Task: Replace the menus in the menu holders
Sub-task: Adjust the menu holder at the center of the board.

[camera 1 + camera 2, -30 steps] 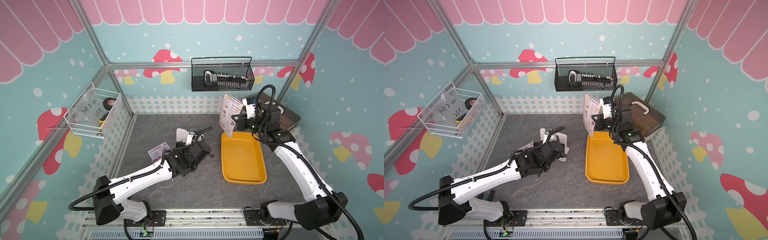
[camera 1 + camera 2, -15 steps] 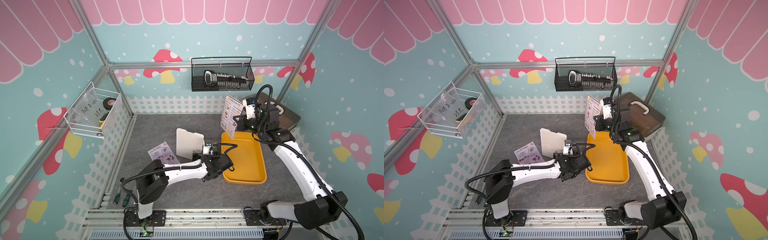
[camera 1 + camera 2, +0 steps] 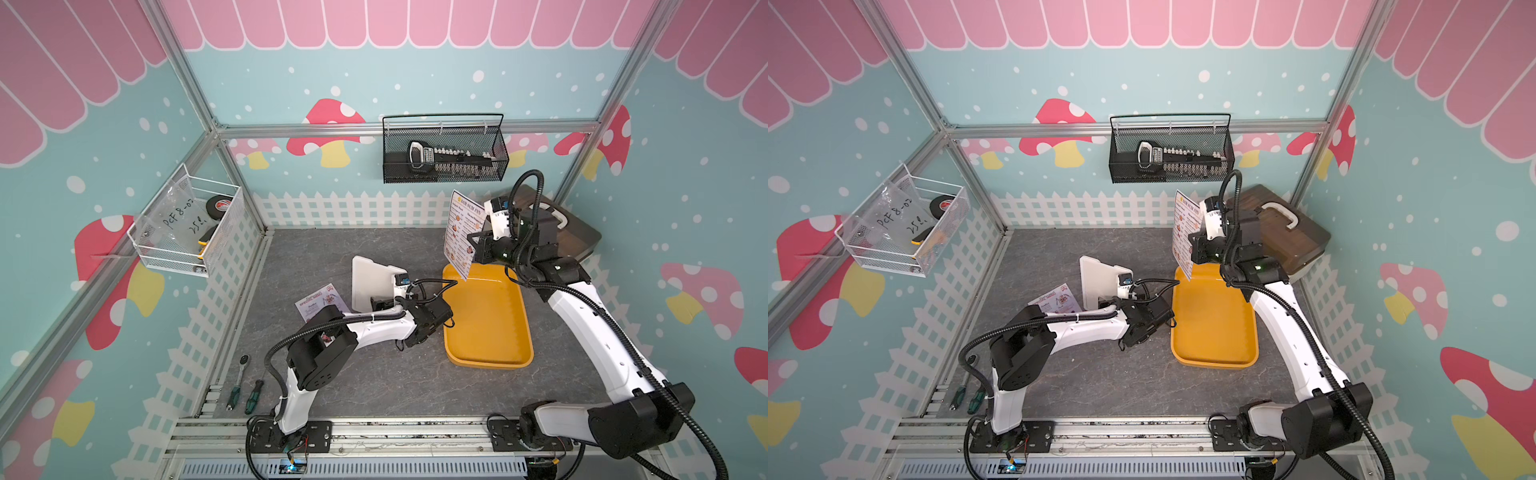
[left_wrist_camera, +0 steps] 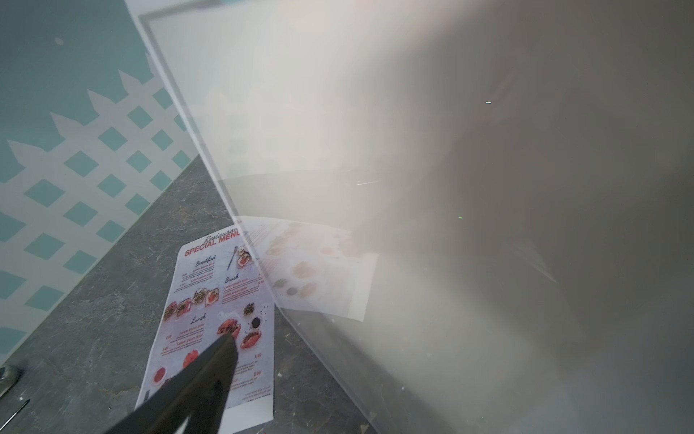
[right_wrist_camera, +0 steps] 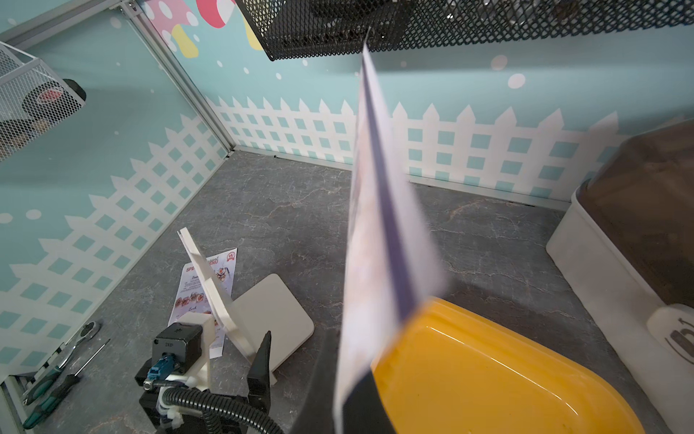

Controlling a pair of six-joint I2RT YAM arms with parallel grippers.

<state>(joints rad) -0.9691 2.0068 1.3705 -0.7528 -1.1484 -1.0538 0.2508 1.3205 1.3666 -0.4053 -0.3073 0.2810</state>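
Menu holder [image 4: 413, 150] blurred, hiding special menu [image 4: 210, 308] corner

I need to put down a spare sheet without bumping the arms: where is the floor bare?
Bare patches: the back strip between the white fence and the menu holder, and the front between the yellow tray and the base rail. Crowded: around the holder, where the left gripper and the red-headed menu sit.

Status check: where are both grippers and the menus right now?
Right gripper shut on Dim Sum Inn menu, held upright above yellow tray. Left gripper open at menu holder. Special menu flat on table, partly under holder.
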